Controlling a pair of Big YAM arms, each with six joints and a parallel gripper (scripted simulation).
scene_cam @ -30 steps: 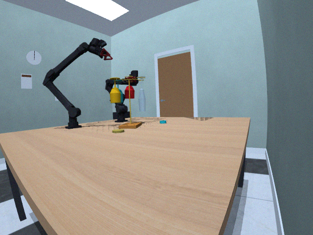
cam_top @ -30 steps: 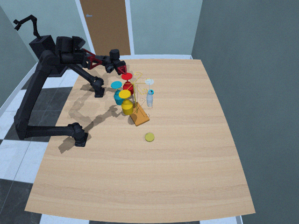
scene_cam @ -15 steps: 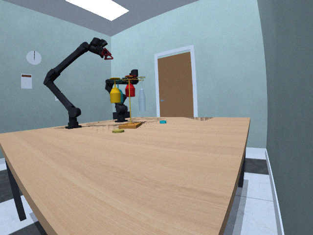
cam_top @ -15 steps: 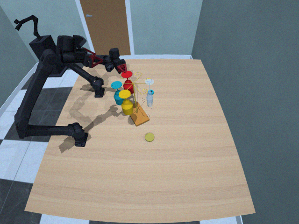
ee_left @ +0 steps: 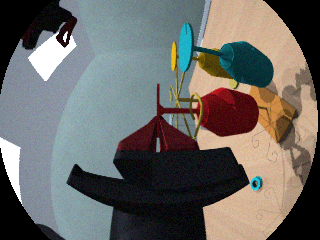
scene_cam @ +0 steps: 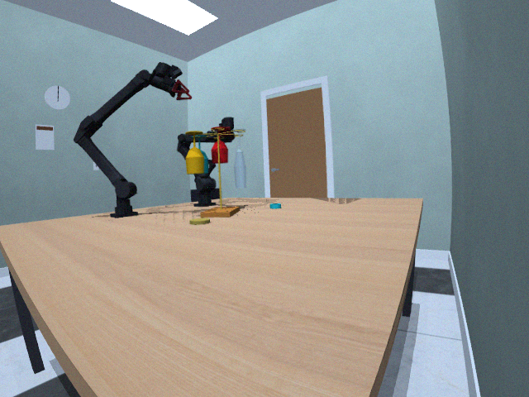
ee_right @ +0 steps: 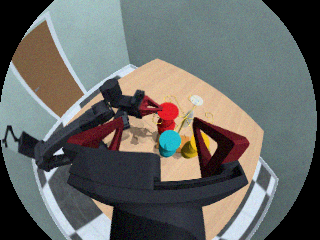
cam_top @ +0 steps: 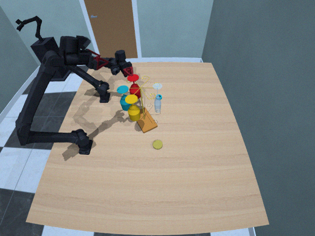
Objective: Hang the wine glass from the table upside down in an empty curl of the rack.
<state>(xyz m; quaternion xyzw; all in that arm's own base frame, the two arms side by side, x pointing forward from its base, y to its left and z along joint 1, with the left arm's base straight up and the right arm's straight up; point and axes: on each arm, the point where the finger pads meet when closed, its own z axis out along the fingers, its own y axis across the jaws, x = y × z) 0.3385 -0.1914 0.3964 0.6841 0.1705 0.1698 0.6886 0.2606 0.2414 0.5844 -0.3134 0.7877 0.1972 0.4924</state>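
Glasses number four: red (cam_top: 135, 90) (scene_cam: 220, 152) (ee_left: 230, 112) (ee_right: 168, 112), teal (cam_top: 124, 103) (scene_cam: 205, 162) (ee_left: 246, 64) (ee_right: 170, 142), yellow (cam_top: 134, 112) (scene_cam: 194, 161) (ee_left: 212, 62) (ee_right: 190, 149), clear (cam_top: 157, 104) (scene_cam: 240, 170) (ee_right: 196, 100), all upside down

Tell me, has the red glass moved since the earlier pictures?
Yes, slightly: in the exterior view, the red glass hangs a little higher above the rack's wooden base.
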